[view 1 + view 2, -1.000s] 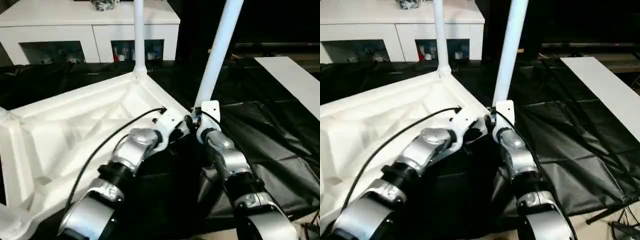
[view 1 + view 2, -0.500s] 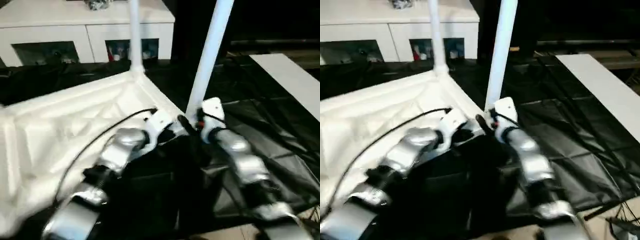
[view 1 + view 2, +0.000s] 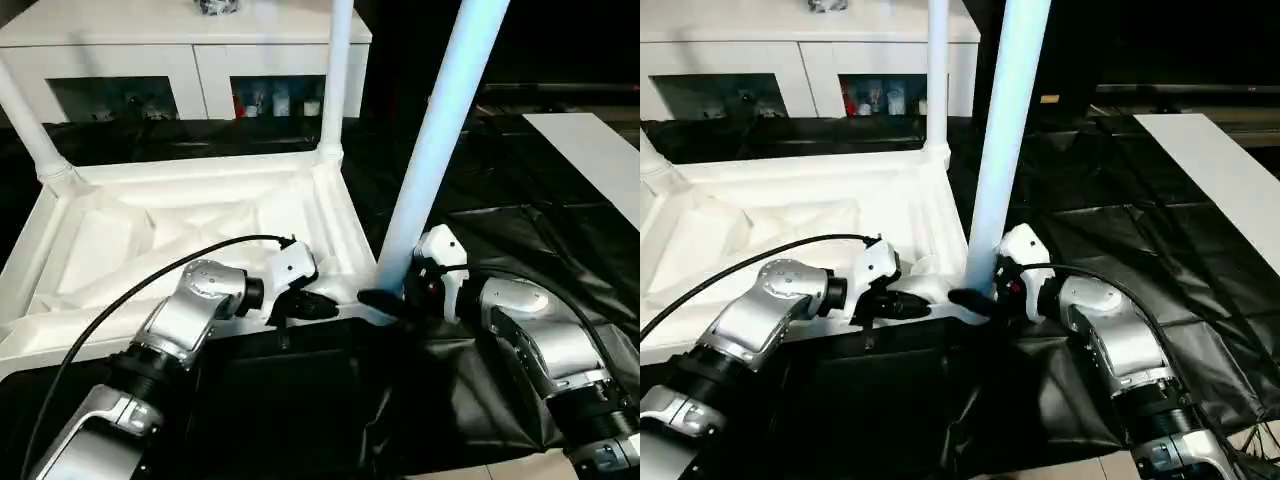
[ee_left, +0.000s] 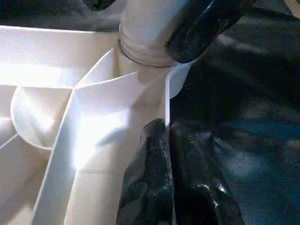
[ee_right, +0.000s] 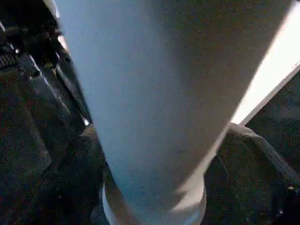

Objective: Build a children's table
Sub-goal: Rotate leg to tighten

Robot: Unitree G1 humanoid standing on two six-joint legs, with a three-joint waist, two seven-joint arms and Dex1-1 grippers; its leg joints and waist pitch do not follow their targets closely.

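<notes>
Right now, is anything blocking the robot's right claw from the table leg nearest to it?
Nothing visible does. The right gripper is already at the base of the nearest leg, its black fingers around it where it enters the tabletop corner.

Silver forearms (image 3: 190, 315), black cable (image 3: 120, 300), white wrists

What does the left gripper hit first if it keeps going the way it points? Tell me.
Probably the near leg at its corner socket: the left gripper, jaws shut, points along the tabletop rim toward it. Depth is unclear.
</notes>
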